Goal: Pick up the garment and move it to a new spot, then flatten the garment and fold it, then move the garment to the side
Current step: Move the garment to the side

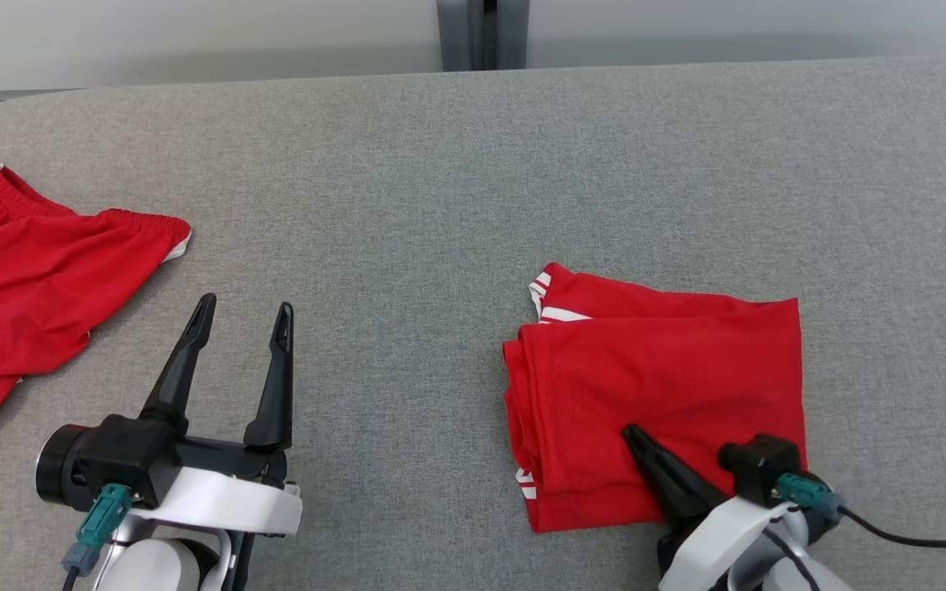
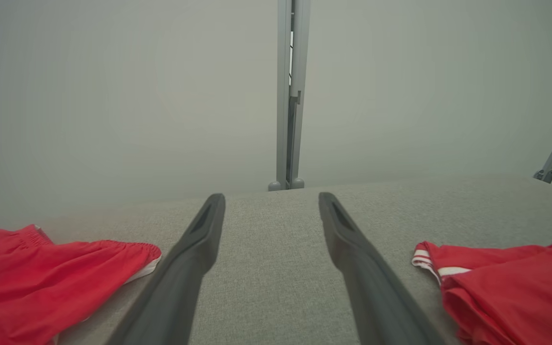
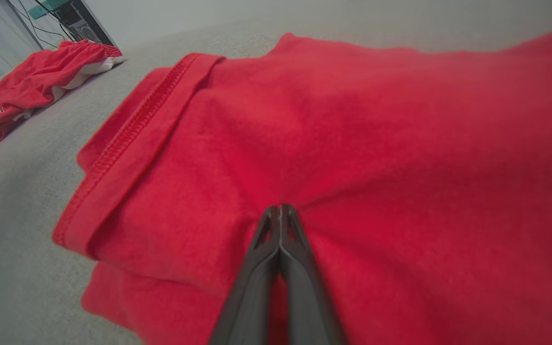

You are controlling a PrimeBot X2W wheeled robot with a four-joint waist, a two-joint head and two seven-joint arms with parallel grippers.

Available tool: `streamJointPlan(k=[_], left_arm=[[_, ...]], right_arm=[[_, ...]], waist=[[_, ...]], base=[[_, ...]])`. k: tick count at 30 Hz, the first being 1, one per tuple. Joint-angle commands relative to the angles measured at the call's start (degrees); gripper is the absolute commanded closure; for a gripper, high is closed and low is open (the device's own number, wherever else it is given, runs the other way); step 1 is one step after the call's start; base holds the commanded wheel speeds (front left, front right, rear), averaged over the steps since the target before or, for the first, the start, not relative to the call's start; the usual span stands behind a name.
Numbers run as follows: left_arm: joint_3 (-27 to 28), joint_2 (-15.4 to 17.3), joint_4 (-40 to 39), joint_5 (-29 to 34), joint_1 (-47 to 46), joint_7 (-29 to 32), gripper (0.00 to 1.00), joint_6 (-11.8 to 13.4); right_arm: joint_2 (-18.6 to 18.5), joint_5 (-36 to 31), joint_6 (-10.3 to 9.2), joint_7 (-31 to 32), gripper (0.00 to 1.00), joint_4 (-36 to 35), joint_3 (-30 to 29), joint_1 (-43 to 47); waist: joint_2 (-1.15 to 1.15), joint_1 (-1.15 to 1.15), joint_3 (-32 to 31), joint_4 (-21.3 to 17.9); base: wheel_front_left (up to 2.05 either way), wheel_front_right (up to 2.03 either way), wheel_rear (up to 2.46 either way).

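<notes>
The red shorts [image 1: 21, 279] run off the left edge of my head view, which cuts their white lettering short. In my right wrist view the folded garment [image 3: 376, 143] spills past the right and bottom edges. The closed tips of my right gripper [image 3: 281, 209] hide whether cloth is caught between them. The dark gear [image 3: 77, 19] behind is too blurred to name.

1. Left gripper [image 1: 246, 305]: two long, tapering matte-black fingers [image 1: 180, 373], each grooved along its inner face, on a blocky black base [image 1: 132, 451].
2. A black cylinder [image 1: 54, 468] juts from the base at nine o'clock.
3. A teal plug [image 1: 103, 509] sits at the base's seven o'clock, beside a glossy white forearm shell [image 1: 218, 502].
4. Right gripper [image 1: 631, 432]: matching black fingers and white shell; its teal plug feeds a black cable [image 1: 916, 538] running toward three o'clock.
</notes>
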Motion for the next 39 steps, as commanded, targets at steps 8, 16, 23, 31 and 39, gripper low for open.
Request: streamJointPlan(k=[8, 16, 23, 31, 39], left_arm=[[0.24, 0.60, 0.77, -0.43, -1.30, -0.58, 0.00, -0.19], [0.90, 1.41, 0.41, -0.76, -1.19, -0.34, 0.00, 0.27], [0.20, 1.79, 0.20, -0.09, -1.26, 0.14, 0.00, 0.45], [0.23, 2.41, -0.99, 0.32, 0.46, 0.39, 0.00, 1.62], [0.09, 2.90, -1.84, 0.12, 2.07, 0.78, 0.00, 2.40]], right_arm=[[1.19, 2.73, 0.01, -3.18, 1.00, -4.57, 1.95, 1.06], [0.78, -3.43, 0.01, -3.87, 1.00, -17.51, -10.59, 1.36], [1.08, -9.28, 0.01, -2.77, 1.00, -24.29, -22.73, 2.81], [3.63, -14.25, 0.01, 1.20, 0.00, -28.77, -34.28, 7.49], [5.27, -16.04, 0.01, 4.90, 0.00, -31.70, -37.49, 14.10]], waist=[[0.00, 0.00, 0.03, -1.23], [0.00, 0.00, -0.56, -3.13], [0.00, 0.00, -1.87, -3.42], [0.00, 0.00, -3.77, -3.83], [0.00, 0.00, -5.59, -3.89]], base=[[0.00, 0.00, 0.00], [0.00, 0.00, 0.00], [0.00, 0.00, 0.00], [0.00, 0.00, 0.00], [0.00, 0.00, 0.00]])
